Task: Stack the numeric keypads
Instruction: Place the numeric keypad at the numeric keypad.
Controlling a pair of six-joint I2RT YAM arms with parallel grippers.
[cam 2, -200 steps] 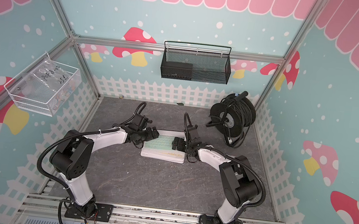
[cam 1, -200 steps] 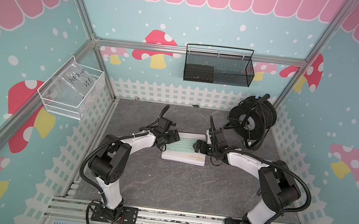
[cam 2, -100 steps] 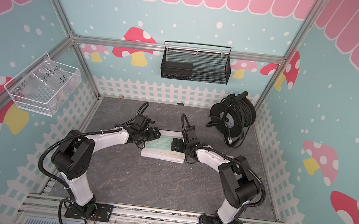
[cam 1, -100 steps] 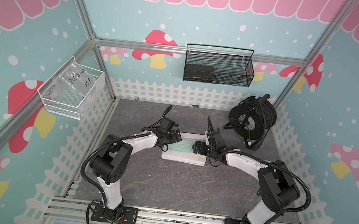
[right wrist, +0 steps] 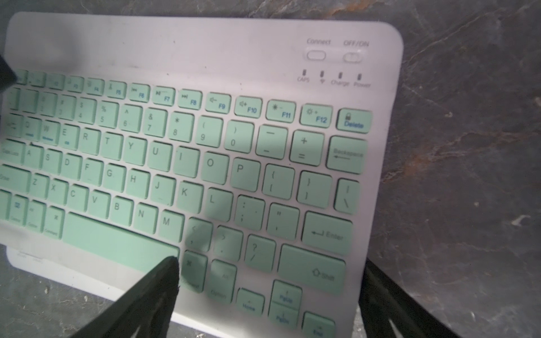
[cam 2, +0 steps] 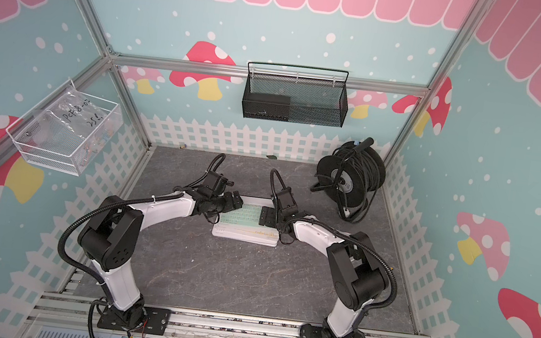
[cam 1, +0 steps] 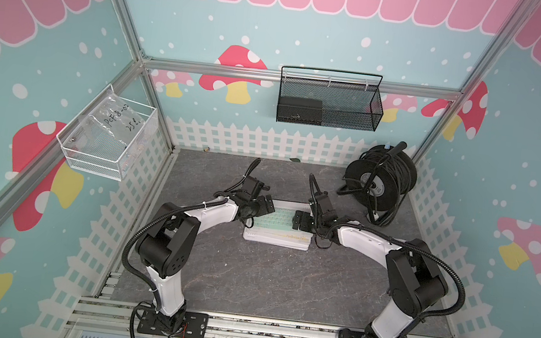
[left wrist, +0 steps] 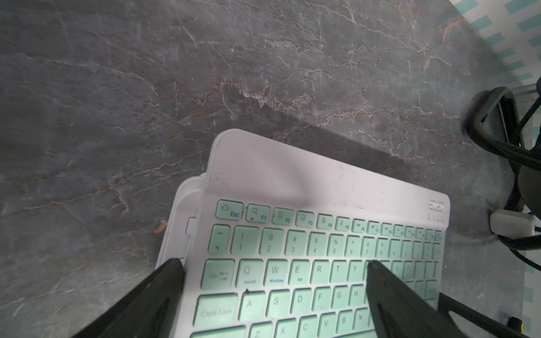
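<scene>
A white wire basket (cam 1: 107, 143) hangs on the left wall. The left gripper (cam 1: 265, 207) reaches over the left end of the keypad stack (cam 1: 276, 240), its jaws spread wide and holding nothing. In the wrist view one finger (left wrist: 172, 272) sits just outside the stack's short edge and the other is above the keys. The stack lies midway between the worktop's (cam 1: 265, 281) side edges, nearer the back edge than the front. The mint keypad (cam 1: 275, 218) lies flat on top, slightly askew, so a lower white corner (left wrist: 183, 210) pokes out. At the stack's right end the right gripper (cam 1: 299, 219) hovers with its jaws equally wide – gripping nothing. A black cable reel (cam 1: 380, 180) stands in the back right corner.
</scene>
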